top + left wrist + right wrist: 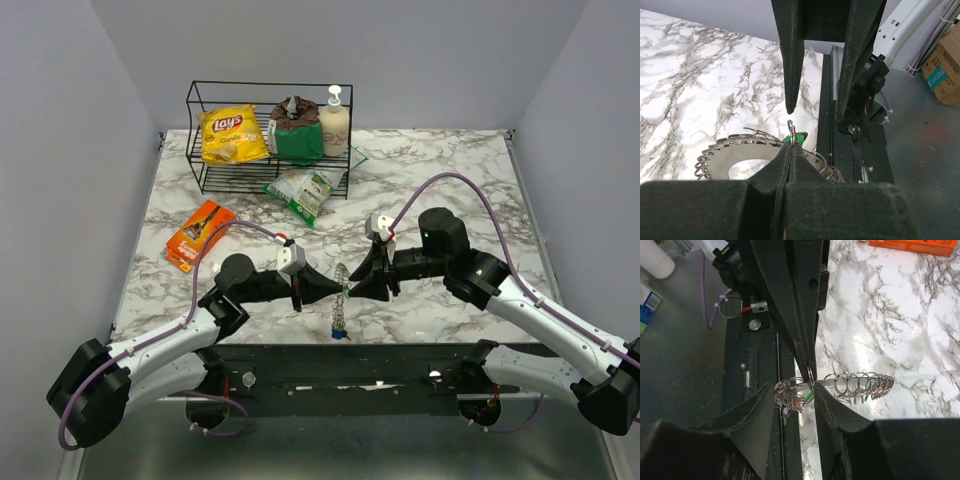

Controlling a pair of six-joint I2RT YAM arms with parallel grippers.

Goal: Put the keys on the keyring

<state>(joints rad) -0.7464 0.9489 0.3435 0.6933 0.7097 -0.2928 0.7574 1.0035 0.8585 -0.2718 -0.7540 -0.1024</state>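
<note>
The keyring [341, 312] is a pale coil of metal loops held up near the table's front edge, between both grippers. My left gripper [335, 290] is shut; in the left wrist view its tips [791, 145] pinch a small metal ring of the keyring [735, 145], with the green key [798, 136] just behind. My right gripper [352, 285] is open, and in its wrist view the open gripper [793, 388] straddles the keyring [860, 385]. The green key [809, 399] and red key [799, 405] sit by the gripper tips. A blue key [338, 336] shows at the coil's near end.
An orange packet [200, 233] lies left of the arms. A wire rack [200, 180] at the back holds a yellow chips bag [232, 135], a green bag [297, 138] and a soap bottle [334, 122]. A snack packet [300, 190] lies before it. The black mount rail [300, 355] runs along the front edge.
</note>
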